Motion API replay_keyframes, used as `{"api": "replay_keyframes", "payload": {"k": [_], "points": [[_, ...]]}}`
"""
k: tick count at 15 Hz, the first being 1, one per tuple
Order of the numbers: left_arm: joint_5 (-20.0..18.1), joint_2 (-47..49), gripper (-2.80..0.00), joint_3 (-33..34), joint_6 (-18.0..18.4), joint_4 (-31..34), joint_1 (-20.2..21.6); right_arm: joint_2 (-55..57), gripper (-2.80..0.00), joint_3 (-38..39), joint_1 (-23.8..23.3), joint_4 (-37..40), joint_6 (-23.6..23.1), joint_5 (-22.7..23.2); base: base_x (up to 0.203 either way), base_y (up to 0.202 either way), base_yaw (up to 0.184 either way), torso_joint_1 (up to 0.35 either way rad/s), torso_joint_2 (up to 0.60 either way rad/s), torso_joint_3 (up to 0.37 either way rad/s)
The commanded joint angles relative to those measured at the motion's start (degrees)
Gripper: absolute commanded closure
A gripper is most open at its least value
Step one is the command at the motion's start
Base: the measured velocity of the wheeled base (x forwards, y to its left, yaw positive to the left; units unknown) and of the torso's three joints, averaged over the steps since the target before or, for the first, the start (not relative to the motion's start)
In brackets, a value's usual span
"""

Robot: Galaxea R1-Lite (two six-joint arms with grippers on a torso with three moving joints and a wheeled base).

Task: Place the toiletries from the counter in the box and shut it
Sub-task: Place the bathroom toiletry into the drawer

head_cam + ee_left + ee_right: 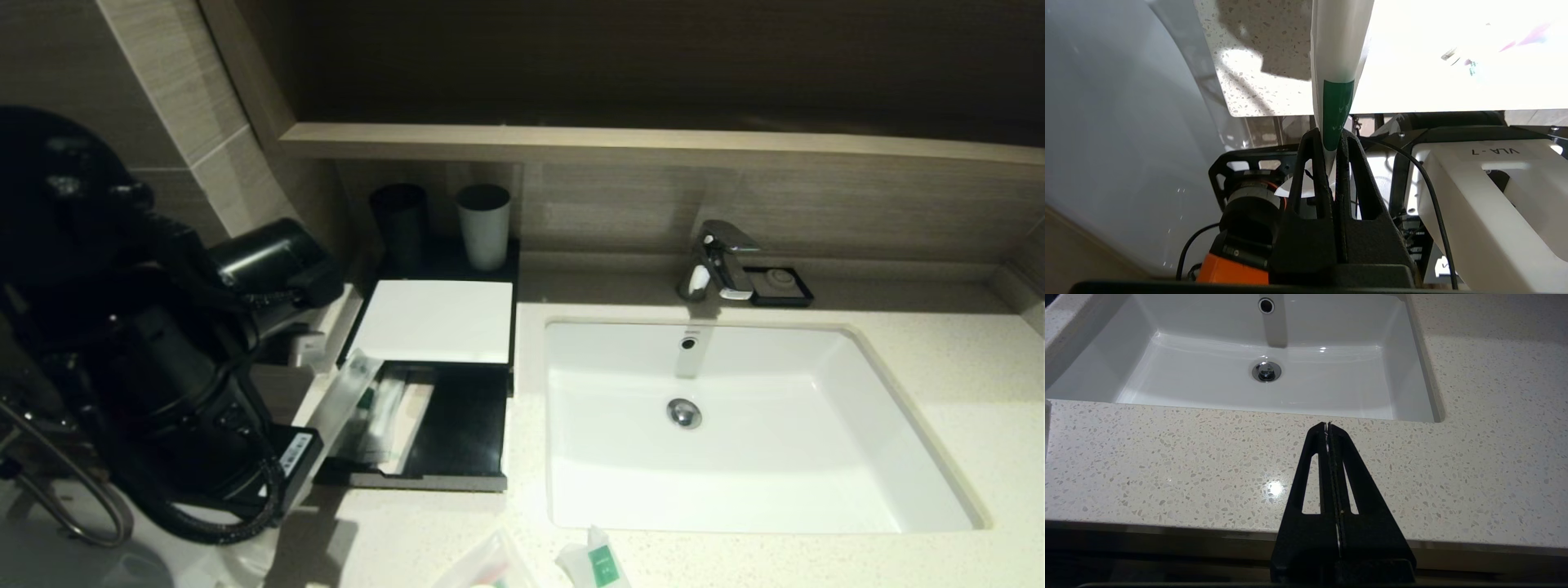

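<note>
In the left wrist view my left gripper (1331, 136) is shut on the end of a long white sleeve with a green label (1337, 102). In the head view this sleeve (347, 400) slants over the left edge of the box's pulled-out drawer (465, 441), and my left arm (163, 367) hides the fingers. The black box with a white top (433, 322) stands left of the basin. Other packets (396, 416) lie in the drawer. A clear pouch (482, 567) and a white sachet with a green label (600, 563) lie on the counter (980, 392) at its front edge. My right gripper (1327, 424) is shut and empty above the counter's front strip.
The white basin (735, 457) fills the middle of the counter, with a chrome faucet (718, 261) and a small black soap dish (781, 286) behind it. A dark cup (400, 220) and a grey cup (483, 224) stand behind the box. A wooden ledge (653, 143) runs above.
</note>
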Motion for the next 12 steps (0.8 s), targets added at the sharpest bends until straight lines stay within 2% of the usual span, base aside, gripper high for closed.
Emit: {"api": "replay_keyframes", "payload": {"k": [1,6,12], "points": [[0.0,4.9,0.0,-3.7,-0.2,2.8,0.1,0.0,0.0,0.0,0.0,0.0,0.0,0.0,0.0,0.0,0.0,0.0,0.0,0.0],[0.0,8.7,0.0,-6.6,-1.5,6.7,0.4,0.0,0.0,0.0,0.0,0.0,0.0,0.0,0.0,0.0,0.0,0.0,0.0,0.0],[0.0,12.5,0.0,-10.5,-2.6,7.9,1.6,0.0,0.0,0.0,0.0,0.0,0.0,0.0,0.0,0.0,0.0,0.0,0.0,0.0]]}}
